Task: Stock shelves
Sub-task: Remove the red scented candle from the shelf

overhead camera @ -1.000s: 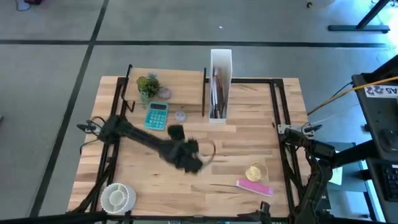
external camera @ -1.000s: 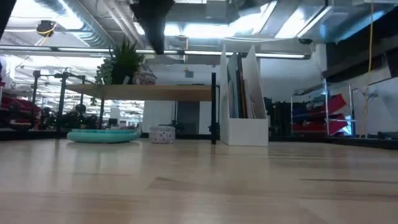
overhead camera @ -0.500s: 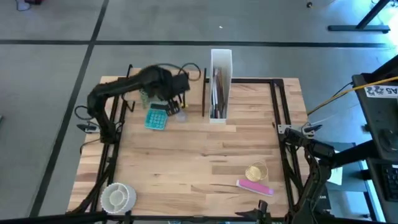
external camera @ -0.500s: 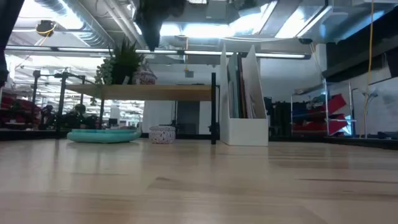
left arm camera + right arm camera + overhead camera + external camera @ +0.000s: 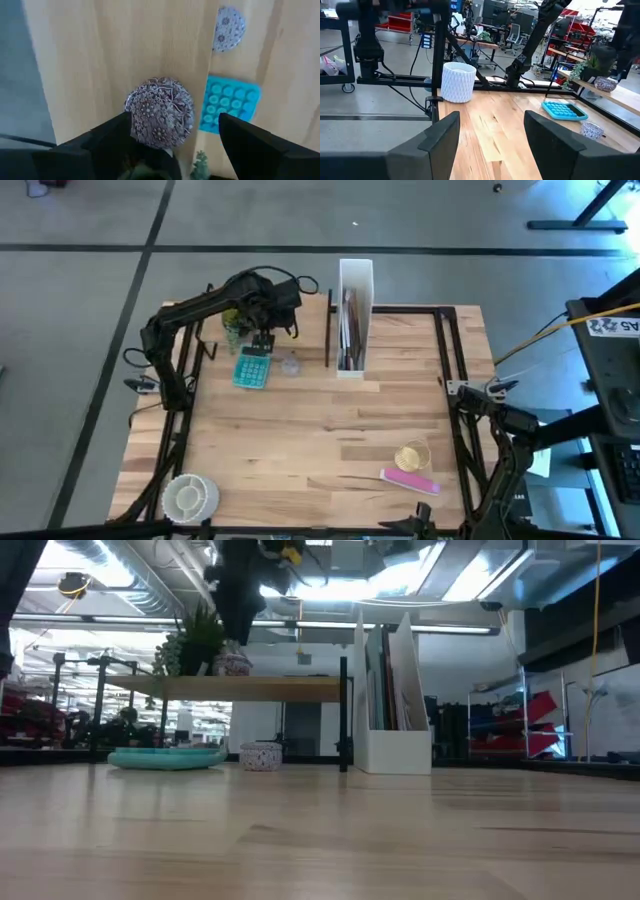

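Light-wood shelves [image 5: 290,308] stand at the table's far side, beside a white file box [image 5: 354,315]. The left gripper [image 5: 262,320] hovers spread open above a patterned round tin [image 5: 161,111] on the board (a small plant [image 5: 234,320] beside it). The right gripper [image 5: 490,145], released, waits at the table's right edge.

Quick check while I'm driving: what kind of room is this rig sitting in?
Probably a robotics lab or workshop, not a shop. Beyond the wooden table the right wrist view shows office chairs and red storage bins; the low view shows exposed ceiling ducts.
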You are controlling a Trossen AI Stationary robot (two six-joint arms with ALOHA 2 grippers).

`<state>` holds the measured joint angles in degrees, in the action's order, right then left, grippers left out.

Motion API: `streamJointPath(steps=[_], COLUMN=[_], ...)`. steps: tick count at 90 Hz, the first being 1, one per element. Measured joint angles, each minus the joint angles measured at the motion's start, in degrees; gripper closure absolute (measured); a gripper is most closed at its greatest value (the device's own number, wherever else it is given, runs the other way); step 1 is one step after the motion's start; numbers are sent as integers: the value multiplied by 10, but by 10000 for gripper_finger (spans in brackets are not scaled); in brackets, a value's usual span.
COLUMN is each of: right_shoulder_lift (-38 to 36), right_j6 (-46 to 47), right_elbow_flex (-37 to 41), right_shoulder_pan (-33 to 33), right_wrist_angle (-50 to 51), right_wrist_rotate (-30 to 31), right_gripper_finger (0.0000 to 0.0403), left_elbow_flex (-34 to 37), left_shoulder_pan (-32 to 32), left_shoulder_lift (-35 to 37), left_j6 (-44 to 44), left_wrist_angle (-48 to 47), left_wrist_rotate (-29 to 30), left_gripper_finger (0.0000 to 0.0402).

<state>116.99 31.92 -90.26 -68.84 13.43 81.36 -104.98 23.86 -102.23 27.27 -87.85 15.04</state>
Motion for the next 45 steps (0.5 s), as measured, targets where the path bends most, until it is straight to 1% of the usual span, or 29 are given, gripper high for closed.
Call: streamJointPath(steps=[7, 23, 45], right_shoulder_lift=[0, 0, 0], right_j6=[1, 2, 2], right_elbow_flex=[0, 0, 0], right_shoulder_pan=[0, 0, 11], right_wrist_angle=[-1, 0, 2], right_wrist_rotate=[0, 0, -1], right_gripper_finger=[196, 196, 196], left_elbow_flex=[25, 61, 62], left_shoulder_pan=[0, 2, -2], left_shoulder_lift=[-1, 2, 1], left_j6=[17, 27, 15], left_wrist_angle=[9, 35, 45], left_wrist_rotate=[4, 63, 62], left_gripper_finger=[121, 121, 121])
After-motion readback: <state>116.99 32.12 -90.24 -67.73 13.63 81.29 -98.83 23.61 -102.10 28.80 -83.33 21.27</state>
